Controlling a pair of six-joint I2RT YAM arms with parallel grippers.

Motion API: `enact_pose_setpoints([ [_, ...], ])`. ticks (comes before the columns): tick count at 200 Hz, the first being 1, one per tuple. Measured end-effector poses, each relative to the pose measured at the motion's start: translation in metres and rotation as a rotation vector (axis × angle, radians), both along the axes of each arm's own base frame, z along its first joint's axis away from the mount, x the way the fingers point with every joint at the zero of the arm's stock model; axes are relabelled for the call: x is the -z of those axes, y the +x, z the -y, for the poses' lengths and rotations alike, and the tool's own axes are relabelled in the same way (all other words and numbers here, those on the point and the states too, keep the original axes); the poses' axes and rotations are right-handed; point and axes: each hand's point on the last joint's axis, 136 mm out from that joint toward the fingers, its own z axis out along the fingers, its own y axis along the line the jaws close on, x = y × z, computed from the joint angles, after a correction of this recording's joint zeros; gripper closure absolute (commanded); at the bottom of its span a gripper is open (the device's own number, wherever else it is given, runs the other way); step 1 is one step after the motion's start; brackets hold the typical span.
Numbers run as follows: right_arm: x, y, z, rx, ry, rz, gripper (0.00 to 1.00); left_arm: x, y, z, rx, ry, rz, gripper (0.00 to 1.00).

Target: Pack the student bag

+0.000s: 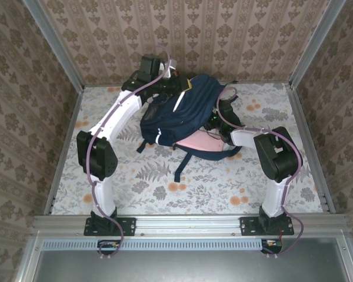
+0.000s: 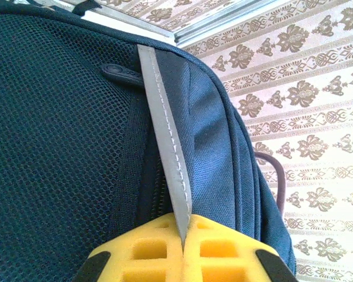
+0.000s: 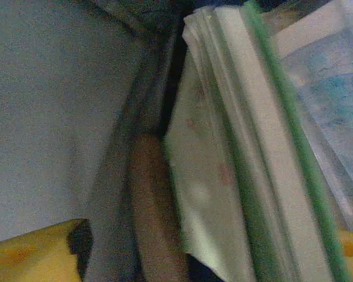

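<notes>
1. Top external view. The large navy-blue fabric student bag (image 1: 179, 114) with thin white stripes lies on the fern-and-flower patterned table cover (image 1: 135, 182). It sits in the far middle of the table, between the two arms. Its dark straps (image 1: 184, 163) trail toward the near edge.
2. Same view. The left gripper (image 1: 185, 88) is at the bag's far top edge, touching it. The right gripper (image 1: 215, 122) is at the bag's right side, tucked in against the fabric; its jaws cannot be read here. A pale pink flat item (image 1: 197, 144) shows at the bag's near edge, partly under navy fabric. I cannot tell what it is.
3. Left wrist view. The left gripper (image 2: 184, 226) has its yellow fingers (image 2: 147, 252) clenched together on a light grey stitched strip (image 2: 162, 135) that runs down the bag's face and ends between the pads. Dark mesh panel (image 2: 53, 147) is to the left of the strip, smooth navy fabric to the right. A black zip pull (image 2: 120, 73) sits just beside the strip's upper end. Patterned wallpaper (image 2: 306, 117) is behind.
4. Right wrist view, dim and blurred. The right gripper (image 3: 209, 235) has its yellow fingers (image 3: 35, 252) spread wide, at opposite lower corners, released. Between them stands a stack of pale books with green edges (image 3: 253, 147), with the left finger apart from it. Grey bag lining (image 3: 53, 117) is on the left. A brownish rounded shape (image 3: 153, 205) is beside the stack, unidentified.
</notes>
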Motion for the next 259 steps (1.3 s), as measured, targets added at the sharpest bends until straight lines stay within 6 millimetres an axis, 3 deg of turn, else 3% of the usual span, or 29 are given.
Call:
enact_pose_setpoints([
  [25, -0.001, -0.017, 0.012, -0.018, -0.095, -0.016, 0.07, 0.0, 0.002, -0.002, -0.005, 0.0, 0.0, 1.0],
  [51, -0.013, -0.039, 0.029, -0.036, -0.181, -0.004, 0.06, 0.002, 0.002, -0.004, -0.007, 0.002, -0.003, 1.0],
  [86, -0.036, -0.069, 0.058, -0.035, -0.33, 0.035, 0.14, 0.007, -0.001, -0.005, -0.004, 0.004, -0.004, 1.0],
  [100, -0.04, -0.083, 0.078, 0.005, -0.406, 0.033, 0.18, 0.007, -0.004, -0.007, -0.001, 0.007, -0.001, 1.0],
  [131, -0.043, -0.102, 0.148, 0.185, -0.552, -0.022, 0.28, 0.007, -0.009, -0.009, 0.006, 0.017, 0.015, 1.0],
  [147, -0.033, -0.104, 0.179, 0.257, -0.605, -0.085, 0.3, 0.009, -0.012, -0.007, 0.015, 0.024, 0.02, 1.0],
  [158, -0.02, -0.107, 0.189, 0.267, -0.628, -0.137, 0.3, 0.012, -0.013, -0.006, 0.024, 0.03, 0.025, 1.0],
  [190, 0.027, -0.109, 0.179, 0.182, -0.636, -0.262, 0.39, 0.015, -0.018, -0.003, 0.045, 0.048, 0.035, 1.0],
  [208, 0.049, -0.113, 0.17, 0.125, -0.62, -0.319, 0.5, 0.019, -0.021, -0.003, 0.057, 0.066, 0.04, 1.0],
  [259, 0.064, -0.126, 0.138, 0.029, -0.552, -0.329, 0.97, 0.034, -0.035, -0.004, 0.111, 0.132, 0.048, 1.0],
])
